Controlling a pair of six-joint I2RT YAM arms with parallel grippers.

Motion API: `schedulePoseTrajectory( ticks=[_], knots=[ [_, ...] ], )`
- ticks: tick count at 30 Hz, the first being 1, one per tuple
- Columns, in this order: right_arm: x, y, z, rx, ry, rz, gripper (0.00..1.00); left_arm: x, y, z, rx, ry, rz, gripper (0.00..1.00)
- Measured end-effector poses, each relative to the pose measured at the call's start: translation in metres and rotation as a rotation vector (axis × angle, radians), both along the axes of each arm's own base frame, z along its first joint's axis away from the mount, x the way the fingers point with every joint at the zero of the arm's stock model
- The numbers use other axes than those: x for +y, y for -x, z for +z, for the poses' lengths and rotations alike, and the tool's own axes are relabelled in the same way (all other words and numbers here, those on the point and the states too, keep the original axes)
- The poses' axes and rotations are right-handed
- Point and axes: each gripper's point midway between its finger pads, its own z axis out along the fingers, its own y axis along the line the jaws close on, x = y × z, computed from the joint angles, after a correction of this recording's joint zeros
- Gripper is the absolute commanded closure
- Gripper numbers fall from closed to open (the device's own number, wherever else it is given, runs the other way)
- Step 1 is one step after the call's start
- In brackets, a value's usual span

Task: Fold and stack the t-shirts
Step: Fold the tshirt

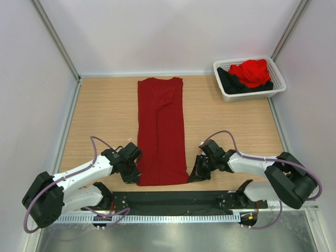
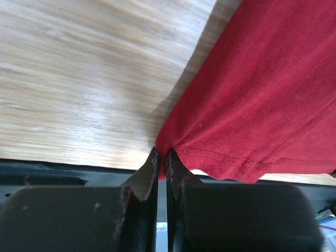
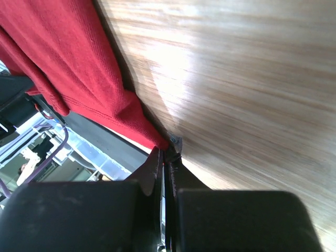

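A dark crimson t-shirt (image 1: pixel 161 131) lies on the wooden table as a long narrow strip, sleeves folded in, collar at the far end. My left gripper (image 1: pixel 135 177) is shut on its near left hem corner; in the left wrist view the cloth (image 2: pixel 252 100) is pinched between the fingertips (image 2: pixel 162 157). My right gripper (image 1: pixel 192 176) is shut on the near right hem corner, seen in the right wrist view with the cloth (image 3: pixel 68 68) caught at the tips (image 3: pixel 167 152). A brighter red t-shirt (image 1: pixel 253 72) and a black t-shirt (image 1: pixel 231 84) lie crumpled in the basket.
The white latticed basket (image 1: pixel 251 94) stands at the far right corner. A black strip (image 1: pixel 173 199) runs along the table's near edge between the arm bases. Grey walls close in the left, right and back.
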Motion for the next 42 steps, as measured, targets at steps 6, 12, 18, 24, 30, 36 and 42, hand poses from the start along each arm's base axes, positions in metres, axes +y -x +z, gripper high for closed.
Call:
schedulePoseTrajectory(
  ticks=[6, 12, 18, 24, 30, 36, 42],
  knots=[
    [0.000, 0.002, 0.000, 0.003, -0.014, 0.001, 0.99, 0.000, 0.004, -0.001, 0.015, 0.004, 0.003, 1.00],
    [-0.002, 0.000, 0.004, -0.005, 0.020, 0.018, 0.99, -0.003, -0.003, 0.016, 0.009, -0.012, -0.032, 1.00],
    [0.007, -0.037, 0.040, -0.134, 0.083, 0.084, 0.99, -0.017, -0.037, 0.057, -0.102, -0.013, -0.072, 1.00],
    [0.020, -0.107, 0.087, -0.278, 0.098, 0.076, 0.99, -0.016, -0.081, 0.072, -0.116, -0.079, -0.085, 1.00],
    [0.023, -0.166, 0.101, -0.318, 0.140, 0.074, 0.99, -0.002, -0.146, 0.084, -0.127, -0.097, -0.040, 1.00],
    [0.022, -0.213, 0.092, -0.304, 0.173, 0.063, 0.99, 0.003, -0.207, 0.078, -0.107, -0.122, -0.090, 1.00],
    [0.024, -0.260, 0.086, -0.305, 0.195, 0.066, 0.99, 0.010, -0.242, 0.068, -0.093, -0.122, -0.103, 1.00]
  ],
)
